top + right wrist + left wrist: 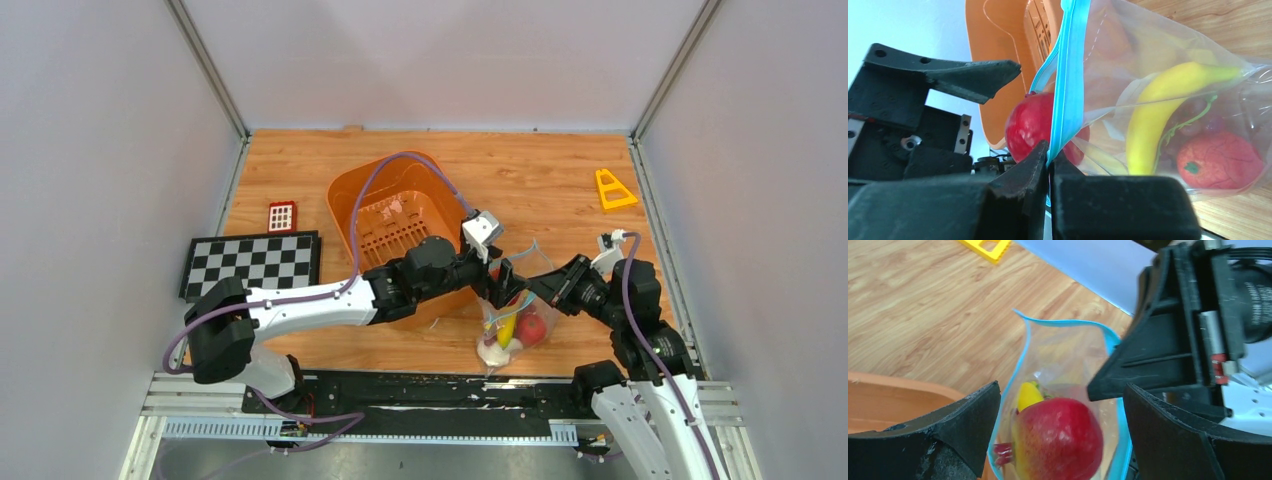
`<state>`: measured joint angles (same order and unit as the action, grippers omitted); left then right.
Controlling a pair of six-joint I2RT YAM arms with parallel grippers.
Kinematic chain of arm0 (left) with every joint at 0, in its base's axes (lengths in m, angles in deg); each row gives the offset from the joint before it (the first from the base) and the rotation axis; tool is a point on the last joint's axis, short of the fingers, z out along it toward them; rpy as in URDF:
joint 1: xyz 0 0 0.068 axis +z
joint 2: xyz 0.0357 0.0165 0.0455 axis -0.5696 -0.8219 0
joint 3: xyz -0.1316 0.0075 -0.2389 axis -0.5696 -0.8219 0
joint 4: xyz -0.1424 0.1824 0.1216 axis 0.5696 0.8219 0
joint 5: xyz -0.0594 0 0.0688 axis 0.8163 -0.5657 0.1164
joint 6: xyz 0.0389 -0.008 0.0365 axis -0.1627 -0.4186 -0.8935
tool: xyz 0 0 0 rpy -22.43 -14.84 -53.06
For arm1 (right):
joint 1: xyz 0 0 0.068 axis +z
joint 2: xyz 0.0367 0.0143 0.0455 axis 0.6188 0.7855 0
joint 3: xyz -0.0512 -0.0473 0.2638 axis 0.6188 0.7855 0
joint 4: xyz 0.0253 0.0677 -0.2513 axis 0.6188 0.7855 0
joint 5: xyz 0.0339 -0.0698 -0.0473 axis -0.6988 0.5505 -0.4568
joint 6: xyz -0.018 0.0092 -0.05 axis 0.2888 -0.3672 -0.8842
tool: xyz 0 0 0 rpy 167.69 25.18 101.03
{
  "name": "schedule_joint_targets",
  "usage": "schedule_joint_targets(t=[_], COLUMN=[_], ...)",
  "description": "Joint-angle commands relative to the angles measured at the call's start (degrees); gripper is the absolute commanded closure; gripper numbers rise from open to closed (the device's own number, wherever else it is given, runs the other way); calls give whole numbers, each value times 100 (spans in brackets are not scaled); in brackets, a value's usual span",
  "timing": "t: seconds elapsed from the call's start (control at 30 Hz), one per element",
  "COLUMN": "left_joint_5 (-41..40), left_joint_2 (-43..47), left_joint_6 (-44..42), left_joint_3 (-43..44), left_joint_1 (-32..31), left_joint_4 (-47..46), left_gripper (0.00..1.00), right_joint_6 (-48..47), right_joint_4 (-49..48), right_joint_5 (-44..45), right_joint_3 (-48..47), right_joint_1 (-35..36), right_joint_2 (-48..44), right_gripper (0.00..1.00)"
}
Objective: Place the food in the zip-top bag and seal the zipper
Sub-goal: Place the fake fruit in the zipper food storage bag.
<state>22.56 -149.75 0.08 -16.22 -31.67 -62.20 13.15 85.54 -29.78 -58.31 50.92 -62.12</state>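
The clear zip-top bag (512, 322) stands near the table's front edge with its mouth held open. Inside it lie a yellow banana (1158, 112), a red strawberry-like fruit (1220, 160) and a white piece (492, 350). My right gripper (1050, 152) is shut on the teal zipper (1068, 75) at the mouth's edge. My left gripper (1062, 390) hangs open just above the mouth. A red round fruit (1060, 440) sits in the mouth between its fingers, with a gap on each side.
The orange slotted basket (345, 200) stands to the left of the bag, under my left arm. A checkerboard (252, 263) and a small red grid block (282, 216) lie at the left. A yellow triangular piece (613, 190) rests at the back right.
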Motion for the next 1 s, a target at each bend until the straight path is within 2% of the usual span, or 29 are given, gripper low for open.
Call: schedule_joint_targets(t=[0.0, 0.17, 0.43, 0.53, 0.83, 0.97], left_joint_5=[649, 690, 65, 57, -141, -164], left_joint_2=[204, 275, 416, 371, -215, -316], left_joint_6=[-151, -51, -391, -328, -590, -712], left_joint_3=[429, 288, 395, 506, 1349, 1525], left_joint_1=[19, 47, 97, 237, 292, 293], left_joint_4=[790, 753, 1642, 1738, 2953, 3172], left_gripper=[2, 4, 9, 16, 43, 44], right_joint_6=[-317, -423, -756, -792, -686, -678], right_joint_4=[-130, -100, 669, 590, 221, 167], right_joint_5=[68, -4, 327, 184, -51, -68], right_joint_3=[-120, -213, -664, -672, -518, -526], right_joint_1=[14, 19, 17, 14, 14, 14], right_joint_2=[26, 68, 234, 305, 317, 316], right_gripper=[94, 93, 93, 93, 93, 93])
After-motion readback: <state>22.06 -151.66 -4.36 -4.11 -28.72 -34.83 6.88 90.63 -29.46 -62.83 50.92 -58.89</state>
